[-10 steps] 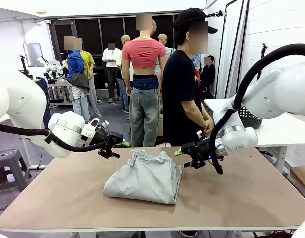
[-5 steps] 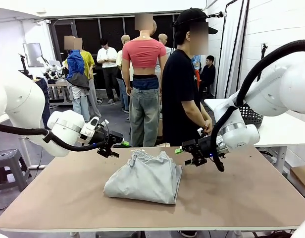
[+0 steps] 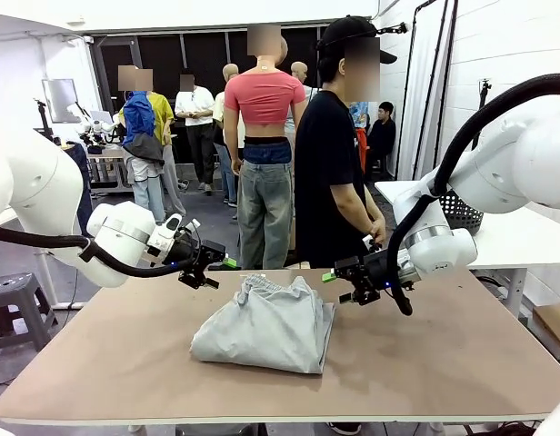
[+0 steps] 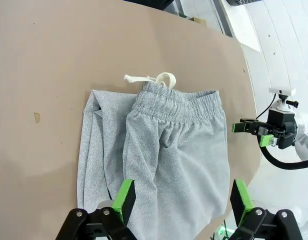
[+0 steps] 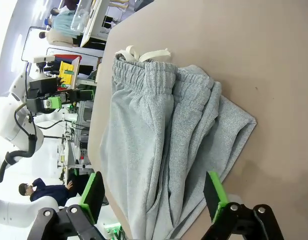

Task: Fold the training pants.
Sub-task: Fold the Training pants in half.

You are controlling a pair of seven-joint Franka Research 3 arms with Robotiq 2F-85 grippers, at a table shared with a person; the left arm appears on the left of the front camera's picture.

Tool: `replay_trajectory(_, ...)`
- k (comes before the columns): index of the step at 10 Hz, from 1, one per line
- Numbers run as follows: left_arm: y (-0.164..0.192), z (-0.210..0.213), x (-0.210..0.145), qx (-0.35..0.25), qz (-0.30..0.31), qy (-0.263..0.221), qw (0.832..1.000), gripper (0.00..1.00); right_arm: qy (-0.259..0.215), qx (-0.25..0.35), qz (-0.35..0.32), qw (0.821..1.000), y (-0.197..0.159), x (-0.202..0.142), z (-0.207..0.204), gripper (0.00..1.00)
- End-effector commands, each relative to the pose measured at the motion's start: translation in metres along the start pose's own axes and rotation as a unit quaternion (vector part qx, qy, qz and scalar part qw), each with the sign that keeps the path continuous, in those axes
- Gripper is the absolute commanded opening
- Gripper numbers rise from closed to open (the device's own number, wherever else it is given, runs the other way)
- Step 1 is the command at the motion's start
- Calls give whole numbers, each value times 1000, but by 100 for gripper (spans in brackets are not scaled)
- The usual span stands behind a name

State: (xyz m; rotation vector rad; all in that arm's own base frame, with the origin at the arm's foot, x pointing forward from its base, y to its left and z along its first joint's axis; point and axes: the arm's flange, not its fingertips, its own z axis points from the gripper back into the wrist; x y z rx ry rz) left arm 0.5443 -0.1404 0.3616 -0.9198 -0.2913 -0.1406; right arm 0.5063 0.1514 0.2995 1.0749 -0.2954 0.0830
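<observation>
both grippers, left gripper and right gripper, hung wide and empty beside the bunched training pants; a one-layer pinch risked dragging the fold apart

Robotics lab, white robot arms, onlookers, worktables

Your right end effector has eased slightly toward the left end effector and sits a touch higher; the person behind it has turned their head.
</observation>
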Motion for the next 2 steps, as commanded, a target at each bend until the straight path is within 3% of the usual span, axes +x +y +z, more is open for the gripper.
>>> replay_trajectory(1, 0, 0, 0, -4, 2, 1, 1000, 100, 3, 3, -2, 1000, -2, 0, -2, 100)
replay_trajectory(2, 0, 0, 0, -4, 2, 1, 1000, 100, 3, 3, -2, 1000, -2, 0, -2, 100)
